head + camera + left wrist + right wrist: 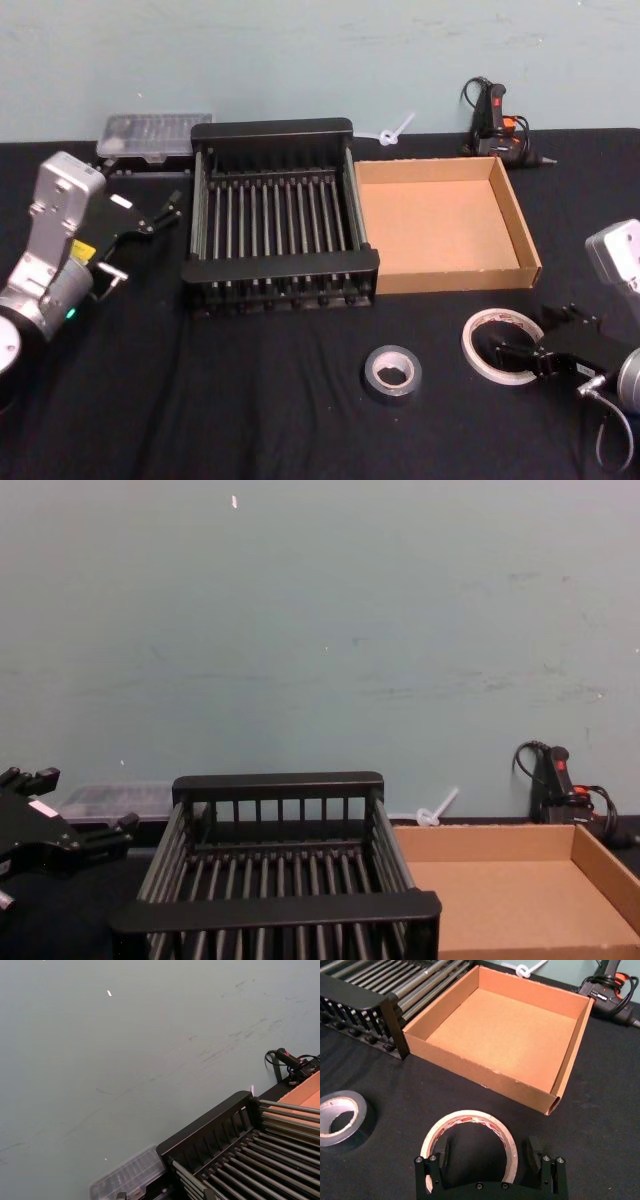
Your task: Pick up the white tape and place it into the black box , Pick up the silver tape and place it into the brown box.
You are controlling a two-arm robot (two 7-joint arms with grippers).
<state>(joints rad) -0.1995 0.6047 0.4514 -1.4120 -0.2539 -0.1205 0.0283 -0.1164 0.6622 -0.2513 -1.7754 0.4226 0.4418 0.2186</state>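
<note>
The right gripper (pixel 490 1160) is down at the white tape (pixel 470 1135), its open fingers straddling the roll on the black table (pixel 250 400). The silver tape (pixel 391 372) lies flat just left of it, near the black box (pixel 275 215) and brown box (pixel 440 220), both empty. The left gripper (pixel 165 212) hangs open beside the black box
</note>
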